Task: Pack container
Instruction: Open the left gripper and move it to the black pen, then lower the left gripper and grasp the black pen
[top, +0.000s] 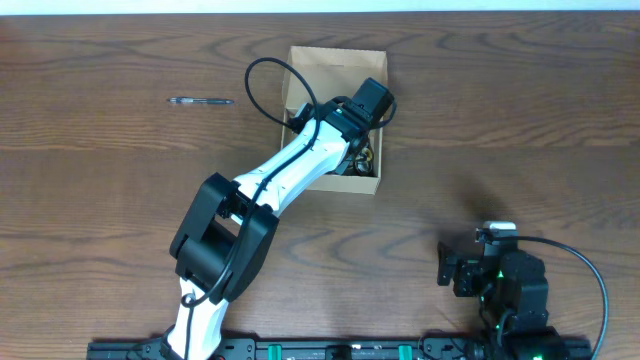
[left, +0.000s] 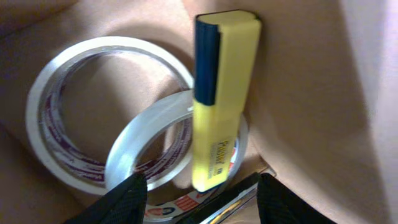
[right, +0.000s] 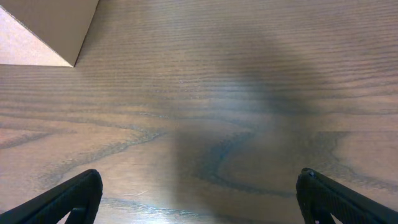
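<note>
Left tool (left: 200, 182) down inside the small tan cardboard box (top: 335, 58), fingers apart, gripping nothing. Just ahead of the fingertips, a yellow plastic highlighter with dark blue cap (left: 217, 106), against the box wall, lying over two clear tape rolls (left: 38, 118). Right tool (right: 199, 179) wide open above the wooden bench (right: 249, 93), the box well ahead to its left.

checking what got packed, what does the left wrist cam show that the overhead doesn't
Left wrist only: a tape roll, a second tape roll overlapping it, and a yellow highlighter against the wall of the cardboard box. Overhead only: a pen on the table and the open right gripper. Both: the box with the left gripper inside.
</note>
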